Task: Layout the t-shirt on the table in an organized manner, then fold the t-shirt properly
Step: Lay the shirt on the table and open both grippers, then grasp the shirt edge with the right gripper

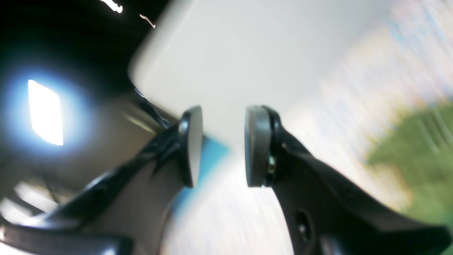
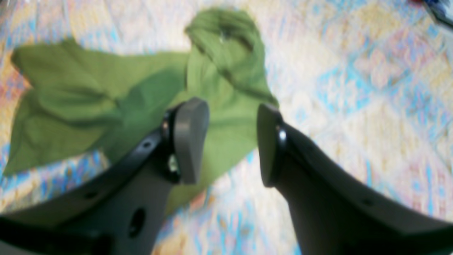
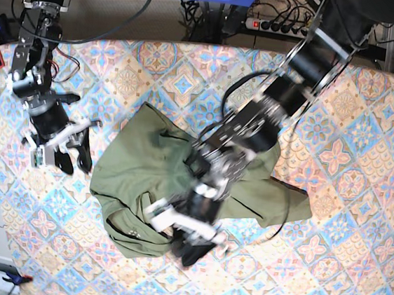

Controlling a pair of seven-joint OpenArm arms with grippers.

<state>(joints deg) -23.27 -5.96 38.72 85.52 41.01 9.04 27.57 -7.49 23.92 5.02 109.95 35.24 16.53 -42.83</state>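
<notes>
T-shirt point(image 3: 158, 179) lies crumpled mid-table point(image 3: 360, 207). My left gripper point(image 1: 220, 146) hangs over its near hem, jaws parted, nothing between them. My right gripper point(image 2: 231, 141) sits off the shirt's side, also parted and empty. Risk: I pinch several bunched layers and drag it skewed.

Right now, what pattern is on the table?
The table has a pastel diamond-tile floral pattern in pink, blue and cream, clearest in the base view.

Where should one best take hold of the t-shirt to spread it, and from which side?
Probably the flat corner of the t-shirt lying out alone on the table, approached from outside the heap: the middle is bunched in folds.
</notes>
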